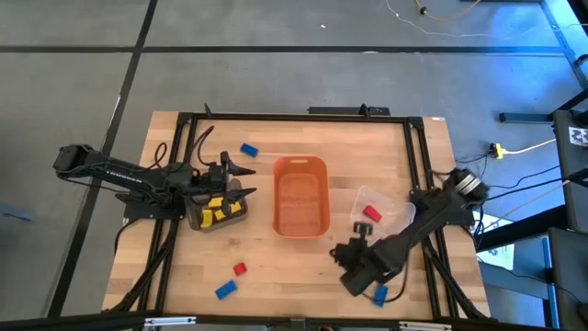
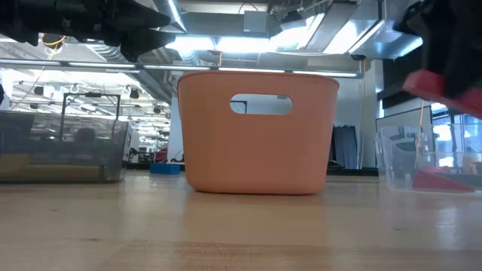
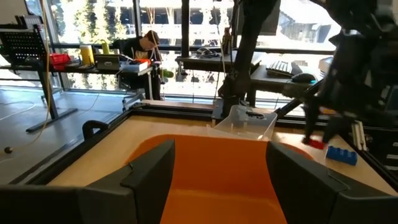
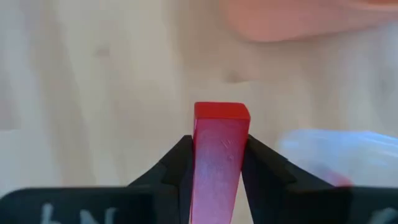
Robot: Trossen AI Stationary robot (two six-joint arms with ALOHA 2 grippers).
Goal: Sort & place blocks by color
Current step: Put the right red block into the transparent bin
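You've got even light from above on the table (image 1: pixel 303 276), with only soft shadows under the arms. At two o'clock in the high view a blue glow spills over the floor. Down low, ceiling strips flare white behind the tub (image 2: pixel 257 132), so it reads backlit, and the near tabletop goes soft. Your left wrist looks into bright windows, washed out at twelve o'clock, its fingers (image 3: pixel 149 180) dark but sharp-edged. On the right wrist the red block (image 4: pixel 219 155) is fairly sharp; everything behind it is a pale blur.

Wooden table (image 1: pixel 303 267) bears orange tub (image 1: pixel 301 195), bins, scattered blocks (image 1: pixel 239 269).
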